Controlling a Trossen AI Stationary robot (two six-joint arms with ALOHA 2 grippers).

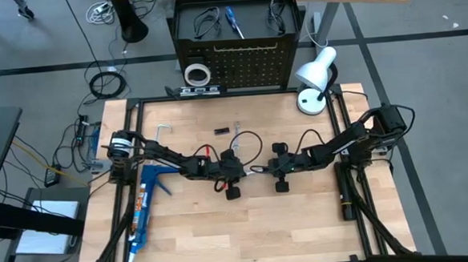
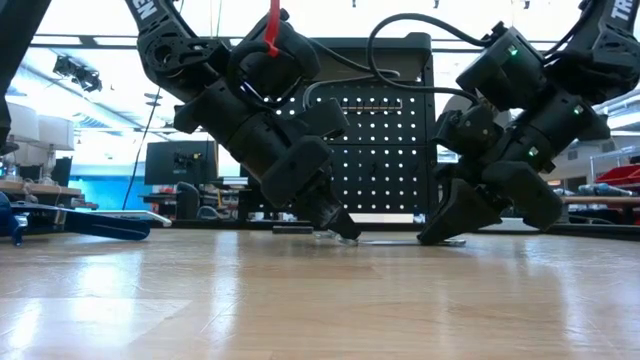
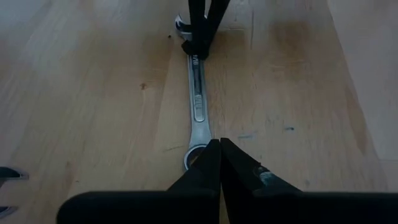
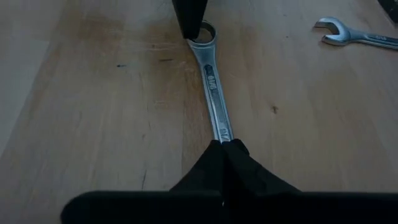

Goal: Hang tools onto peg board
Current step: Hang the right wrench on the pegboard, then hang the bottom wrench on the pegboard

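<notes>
Wrench (image 3: 198,102): silver, slim, ring end and open end, stamped shank, flat on the table (image 1: 303,224) midway between its side edges. Left gripper (image 3: 220,149) pressed together on the ring end; right gripper (image 4: 224,149) pinching the other end. Second wrench (image 4: 354,34) nearby.

Table (image 3: 93,93): pale wood planks, smooth, faint grain, small dark knots, a few scuffs. Wrench (image 3: 198,99): bright polished metal, glossy, stamped lettering along the shank. Second wrench (image 4: 354,34): same shiny metal. Peg board (image 1: 250,62): matt black perforated metal. Lamp (image 1: 315,74): smooth white, slightly glossy. Gripper fingers (image 3: 239,171): matt black, plastic-looking.
</notes>
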